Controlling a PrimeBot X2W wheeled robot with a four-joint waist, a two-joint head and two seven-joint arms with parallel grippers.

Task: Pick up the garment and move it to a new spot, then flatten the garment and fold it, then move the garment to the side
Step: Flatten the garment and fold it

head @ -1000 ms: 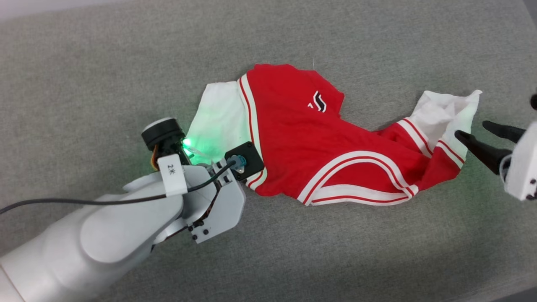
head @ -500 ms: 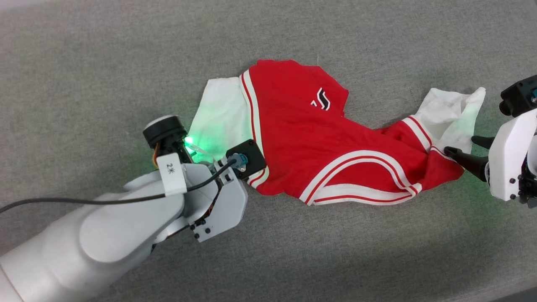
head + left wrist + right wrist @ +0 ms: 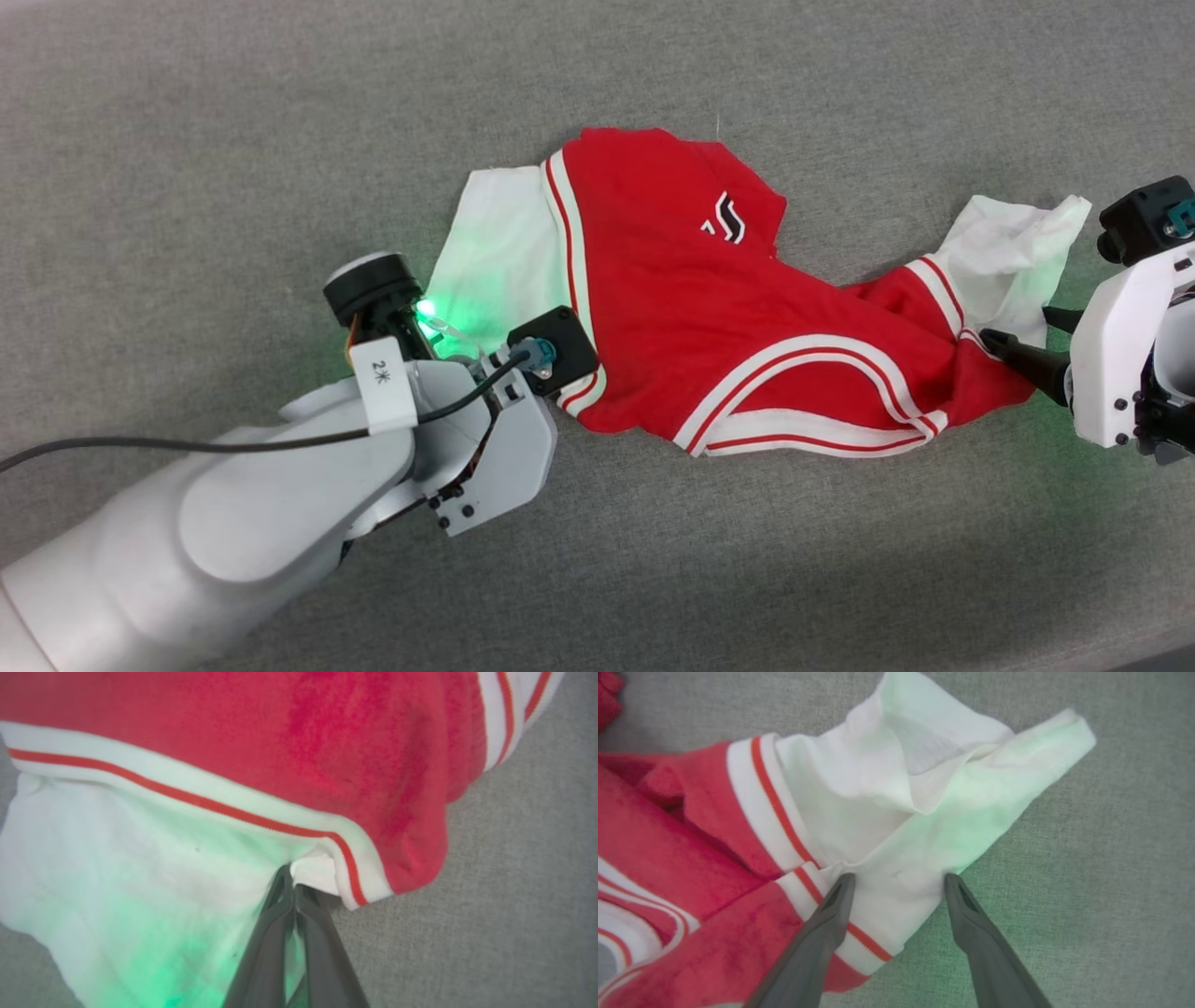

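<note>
movement over the last second is all on the right: the right end effector (image 3: 900,878) has come in from the edge of the head view and now stands with its two fingers spread wide, straddling the hem of one white sleeve (image 3: 1013,252) just beside the striped trim (image 3: 759,798), not yet closed on it. the left end effector (image 3: 294,896) stays pinched shut on the seam where the other white sleeve (image 3: 495,252) meets the trim. the garment (image 3: 747,308) lies crumpled and drawn out sideways on the grey worktop (image 3: 280,140). i judge a second grip is about to be taken, so it can be lifted and carried. count: one garment, two sleeves, two end effectors.
</note>
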